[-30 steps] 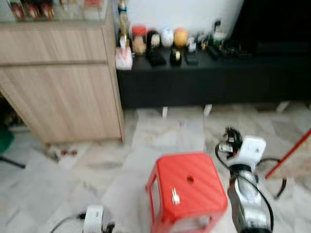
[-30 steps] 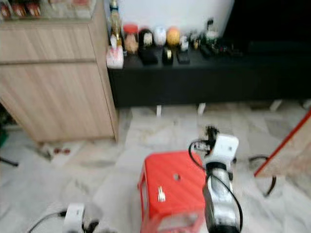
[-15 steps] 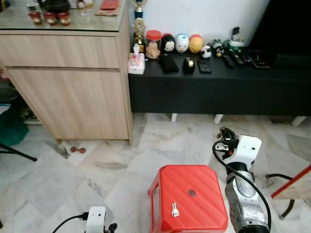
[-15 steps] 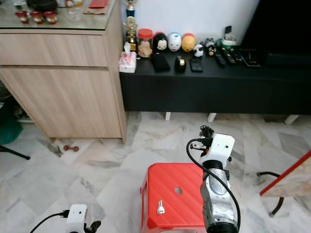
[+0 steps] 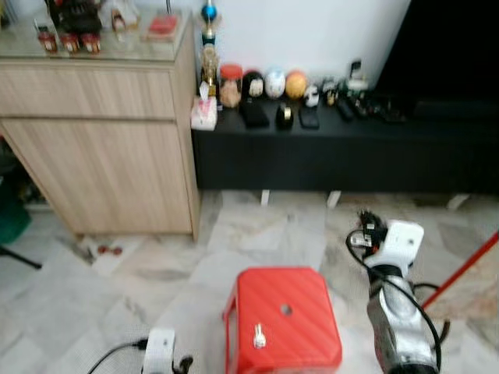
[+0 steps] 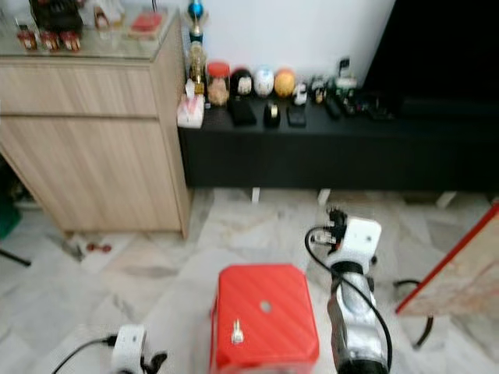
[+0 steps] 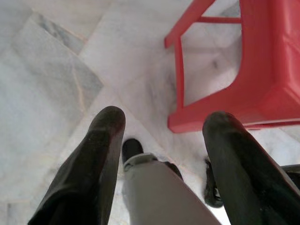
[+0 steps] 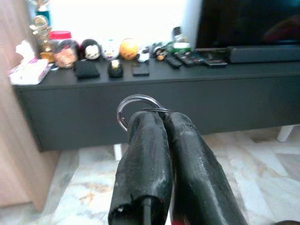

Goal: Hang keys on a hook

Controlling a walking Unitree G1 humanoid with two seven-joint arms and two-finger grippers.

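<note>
Marble floor [image 5: 148,265] is seen below, pale with grey streaks. Far on the left a wooden cabinet [image 5: 101,148] is placed, with small things laid on its glass top. Beside it, along the far wall, a long black tabletop [image 5: 351,144] is set, and small toys, jars and remotes are lined up on it. A red stool [image 5: 284,319] is stood on the near floor, and a small silver piece [image 5: 258,337] is stuck on its seat.

The right arm [image 5: 398,312] is raised to the right of the stool. The right tool [image 8: 161,119] is pressed tight together on the keys, and a round key ring [image 8: 133,108] is seen poking out past its tips, held up in the air in front of the black tabletop. The keys are well apart from the stool.

The left tool [image 7: 161,136] is hung low over the floor near the stool's left side, with its two fingers [image 7: 105,140] spread wide and nothing held between them.
</note>
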